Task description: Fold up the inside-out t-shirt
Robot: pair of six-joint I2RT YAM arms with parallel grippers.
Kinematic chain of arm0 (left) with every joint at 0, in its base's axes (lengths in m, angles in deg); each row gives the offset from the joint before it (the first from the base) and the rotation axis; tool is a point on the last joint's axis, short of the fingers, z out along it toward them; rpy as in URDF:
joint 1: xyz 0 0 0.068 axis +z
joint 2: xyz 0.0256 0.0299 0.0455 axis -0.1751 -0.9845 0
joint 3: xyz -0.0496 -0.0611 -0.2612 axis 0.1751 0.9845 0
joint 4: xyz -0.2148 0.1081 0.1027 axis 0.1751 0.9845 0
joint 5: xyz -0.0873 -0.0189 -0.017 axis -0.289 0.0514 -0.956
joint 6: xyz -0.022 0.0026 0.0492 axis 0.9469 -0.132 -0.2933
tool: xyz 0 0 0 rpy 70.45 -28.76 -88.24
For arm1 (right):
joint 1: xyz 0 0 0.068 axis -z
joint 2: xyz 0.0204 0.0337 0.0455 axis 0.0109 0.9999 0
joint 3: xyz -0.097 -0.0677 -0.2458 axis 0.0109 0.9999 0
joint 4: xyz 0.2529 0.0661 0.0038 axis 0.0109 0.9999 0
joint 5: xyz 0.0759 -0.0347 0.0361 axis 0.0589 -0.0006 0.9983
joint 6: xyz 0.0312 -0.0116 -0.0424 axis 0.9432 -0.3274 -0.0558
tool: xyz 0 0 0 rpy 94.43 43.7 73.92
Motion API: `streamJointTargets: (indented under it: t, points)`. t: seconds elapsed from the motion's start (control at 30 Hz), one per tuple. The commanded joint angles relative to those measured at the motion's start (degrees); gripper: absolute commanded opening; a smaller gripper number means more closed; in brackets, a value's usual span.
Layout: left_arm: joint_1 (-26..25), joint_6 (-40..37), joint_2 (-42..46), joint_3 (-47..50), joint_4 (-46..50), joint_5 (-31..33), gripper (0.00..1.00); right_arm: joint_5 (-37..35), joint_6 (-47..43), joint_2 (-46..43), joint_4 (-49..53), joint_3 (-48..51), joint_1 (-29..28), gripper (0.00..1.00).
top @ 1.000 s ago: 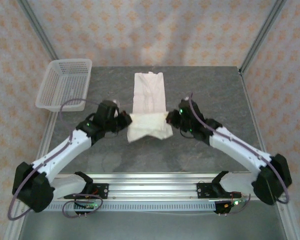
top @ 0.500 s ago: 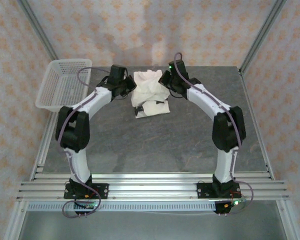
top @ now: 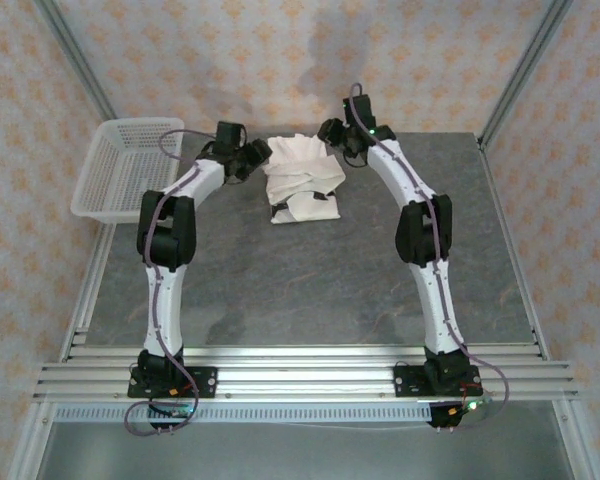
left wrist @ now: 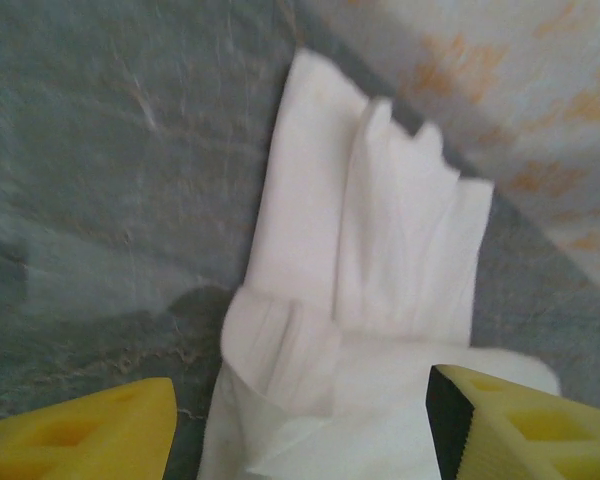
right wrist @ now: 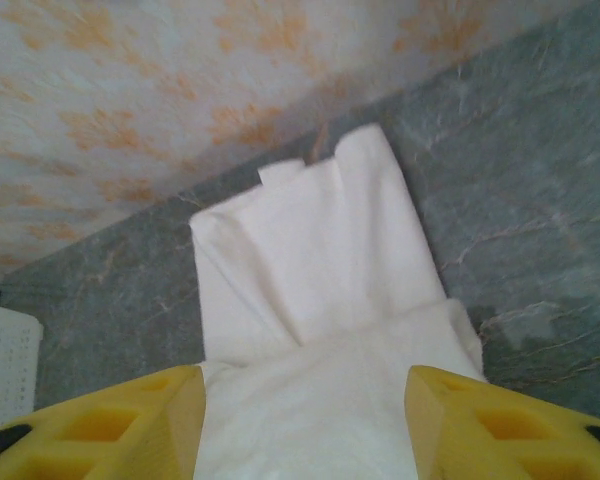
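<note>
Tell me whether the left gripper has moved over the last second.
Yes. The left gripper went toward the far edge of the table: it was nearer than the basket, and now sits level with it.

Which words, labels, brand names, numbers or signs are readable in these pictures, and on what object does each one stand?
No text can be read here.
t-shirt: one small dark mark on its near fold, perhaps a label, too small to read.
mesh basket, grey tabletop, patterned wall: no writing; the orange shapes on the wall are ornament, not letters.
</note>
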Motion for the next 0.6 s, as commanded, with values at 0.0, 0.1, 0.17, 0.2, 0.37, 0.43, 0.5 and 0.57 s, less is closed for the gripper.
streamJointTargets:
  t: [0.0,0.1,0.17,0.2,0.37,0.43,0.5,0.57]
  points:
    - [0.65,-2.41,12.05,4.46,0.21,-0.06,0.69,-0.92,-3.45,-10.04,4.53,7.26,0.58,0.55]
    - [-0.17,-3.39,20.56,16.25,0.07,0.08,0.7,0.76,-0.78,-23.15,-11.55,34.58,0.51,0.54]
    - [-1.17,-3.95,26.27,24.3,-0.35,0.66,0.7,1.04,0.96,-29.14,-19.4,48.15,0.49,0.55]
    - [-1.73,-4.0,28.25,27.94,-0.98,0.38,0.7,2.04,1.44,-30.72,-22.22,52.84,0.53,0.54]
    - [-6.19,-3.94,30.98,38.37,-3.4,-1.21,0.68,8.36,1.1,-28.43,-24.53,59.2,-0.33,0.5]
    - [-7.8,-3.36,30.12,39.85,-4.23,-1.16,0.67,8.05,0.81,-26.58,-24.71,59.57,-0.77,0.5]
    - [-8.7,-3.04,28.53,40.14,-5.01,-1.05,0.67,7.9,0.53,-24.84,-24.96,59.2,-1.01,0.5]
    - [-9.15,-2.86,26.44,39.88,-6.42,-1.22,0.66,8.49,0.26,-23.06,-25.03,58.23,-1.03,0.49]
